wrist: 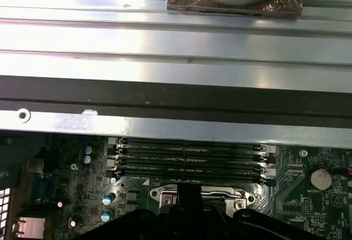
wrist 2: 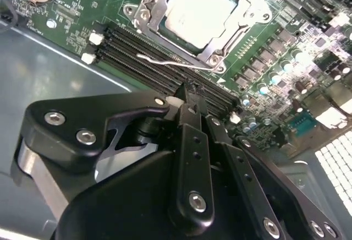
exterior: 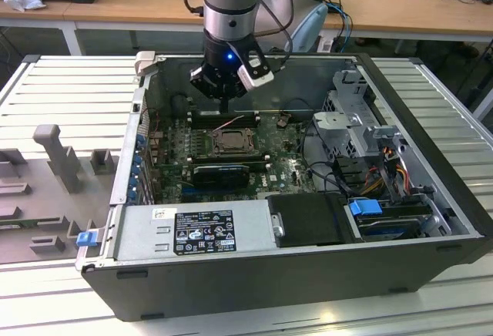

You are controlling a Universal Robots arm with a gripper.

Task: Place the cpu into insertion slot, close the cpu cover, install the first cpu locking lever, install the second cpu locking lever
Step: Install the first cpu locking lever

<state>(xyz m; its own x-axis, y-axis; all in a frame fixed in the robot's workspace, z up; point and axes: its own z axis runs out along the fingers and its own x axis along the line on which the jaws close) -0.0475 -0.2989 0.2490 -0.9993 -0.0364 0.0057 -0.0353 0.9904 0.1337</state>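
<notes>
My pincer (exterior: 223, 107) hangs clenched on nothing, fingertips pressed together, in the upper middle of the exterior view, just above the memory slots (wrist 2: 137, 53) inside the open computer case (exterior: 308, 267). The insertion slot (exterior: 231, 142) sits just below it at the frame's centre. The cpu (wrist 2: 201, 9) is seated in it, with the cpu cover (wrist 2: 154, 0) lying flat around it. A thin wire locking lever (wrist 2: 165, 61) stands free between socket and memory slots. The case rests on the slatted table (exterior: 46, 82).
</notes>
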